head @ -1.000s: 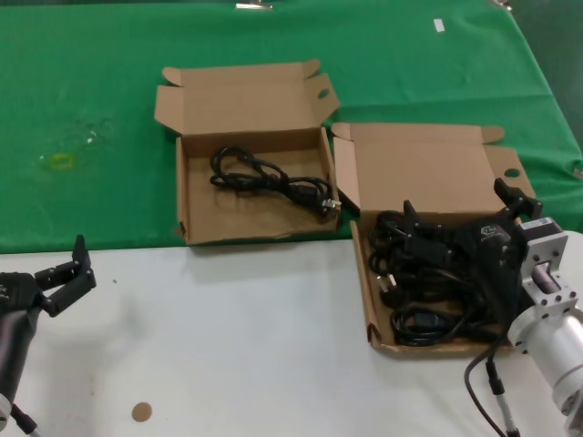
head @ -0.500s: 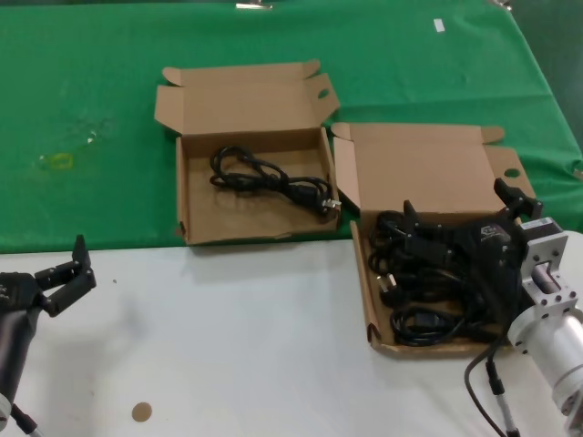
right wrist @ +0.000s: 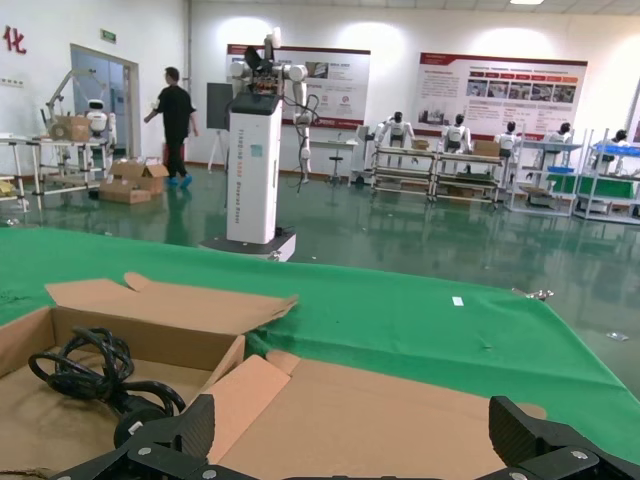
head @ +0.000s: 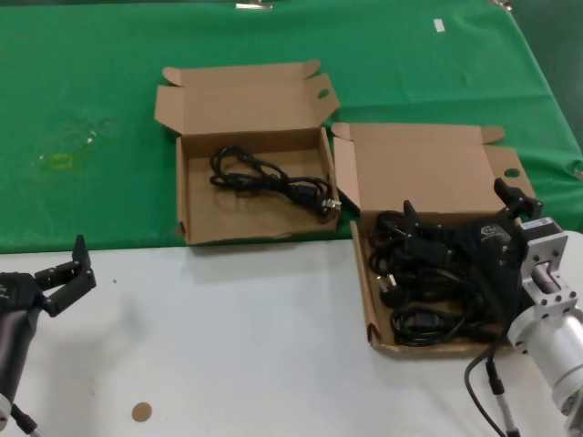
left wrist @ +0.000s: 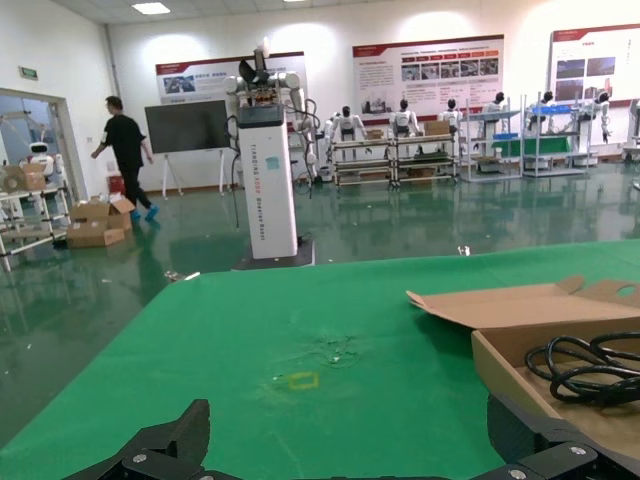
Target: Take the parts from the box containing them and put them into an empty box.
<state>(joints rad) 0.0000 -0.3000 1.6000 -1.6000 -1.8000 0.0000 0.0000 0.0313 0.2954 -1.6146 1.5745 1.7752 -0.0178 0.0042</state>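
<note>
Two open boxes mid-frame, right gripper (head: 460, 218) spread wide over cable-filled right box (head: 428, 173), one cable (head: 273, 182) in left box (head: 246, 150), left gripper (head: 73, 273) open, lower left.

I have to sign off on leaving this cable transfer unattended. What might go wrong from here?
1. The black cables in the right-hand box lie tangled, and the open right gripper sits over them; one grasp may drag several out.
2. The left-hand box has a low, bent front wall, so a dropped cable could spill near the one cable already inside.
3. The left gripper is parked off to the side and cannot steady either box.
</note>
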